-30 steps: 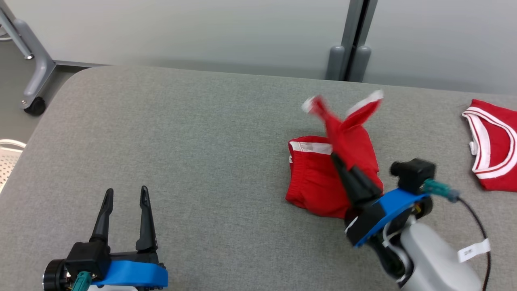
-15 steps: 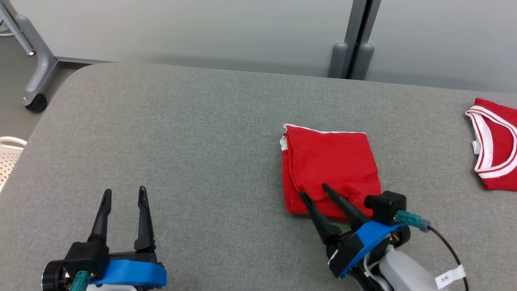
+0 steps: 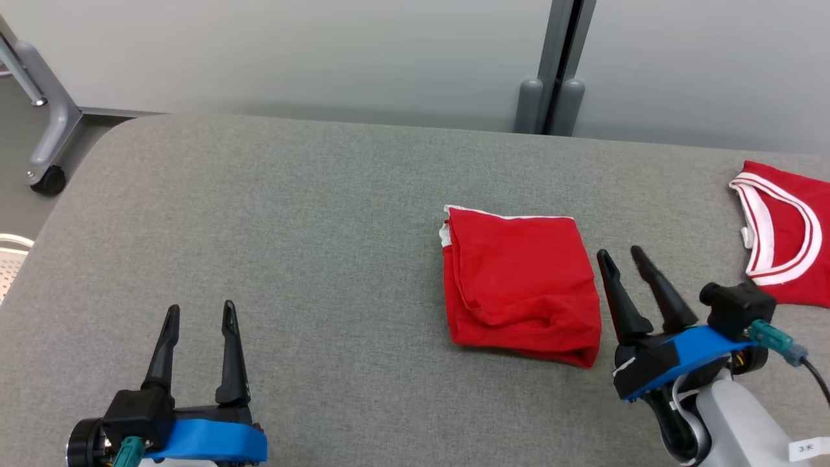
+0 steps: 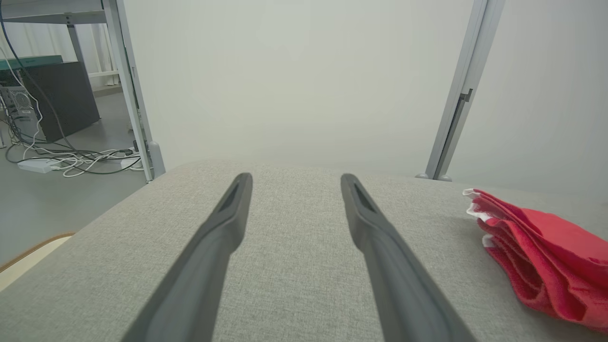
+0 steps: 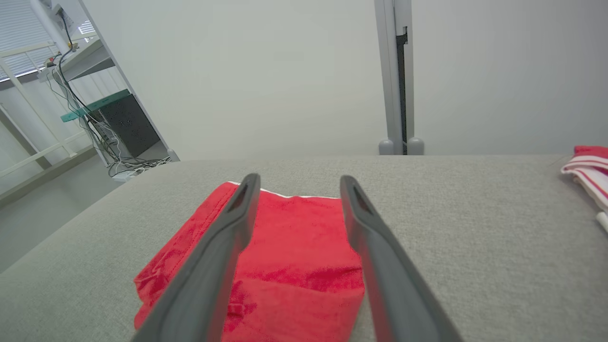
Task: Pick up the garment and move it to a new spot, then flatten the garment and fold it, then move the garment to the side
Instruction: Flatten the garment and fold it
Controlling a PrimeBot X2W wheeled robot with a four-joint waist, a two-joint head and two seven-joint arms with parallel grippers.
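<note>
Two hands, both released, nothing held.

Head view: folded red cloth garment with white trim [image 3: 519,279] lies right of centre on the grey fabric-covered counter [image 3: 292,227]. Right hand [image 3: 620,251] sits just beside its right edge, fingers spread wide, not gripping; can't tell if it brushes the cloth. Left hand [image 3: 200,306] is well apart at lower left, fingers wide, over bare counter. Second red shirt with white striped collar [image 3: 784,233] lies at the far right edge.

Left wrist view: left hand [image 4: 295,176] is wide open with only counter between the fingers; the garment's layered edge [image 4: 536,251] is off to the right.

Right wrist view: right hand [image 5: 299,177] is open, the folded garment [image 5: 294,237] lying under and between the fingers, the striped shirt [image 5: 586,171] far right.

Judgement: fold looks done, the move to the side is left.

Risks:
- near edge is puffy and loose; pinching only the top layer would peel the fold open
- dragging on the fabric counter would bunch the lower layers
- pushing right could run it into the striped shirt
</note>
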